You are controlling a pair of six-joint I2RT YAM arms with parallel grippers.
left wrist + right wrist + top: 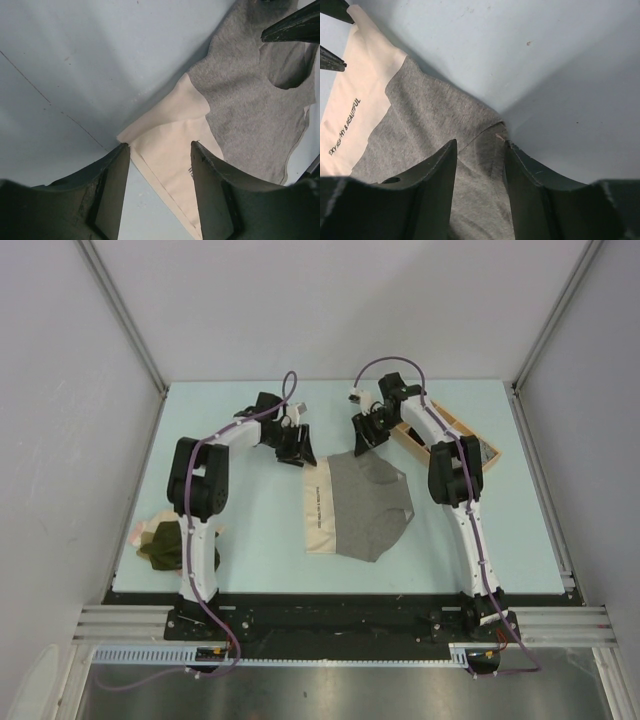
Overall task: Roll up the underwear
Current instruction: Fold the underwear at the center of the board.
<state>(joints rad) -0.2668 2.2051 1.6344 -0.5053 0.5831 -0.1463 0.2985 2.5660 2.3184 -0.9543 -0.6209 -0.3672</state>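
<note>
Nearest the bases, beside the left arm [195, 490], one crumpled dark olive green cloth garment [160, 545] is lying close to the left edge of the pale blue surface [260, 530]. A scrap of pale pink cloth [139, 530] is showing against it; how many pieces are bundled there I cannot tell.

Further out, one grey knit underwear [365, 505] [240, 100] [430, 130] with a cream printed waistband is lying flat mid-surface, well apart from every edge. Bare room is showing on its left and toward the near edge.

At its far side two grippers are reaching down. The left gripper [297, 452] [160, 147] is standing over the waistband's far corner, jaws spread with the cream cloth lying between them. The right gripper [365, 440] [480, 144] is standing over the grey far corner, jaws spread on either side of it.

Farthest, one light wooden tray [462, 427] is sitting at an angle near the right edge, partly hidden behind the right arm [455, 475].
</note>
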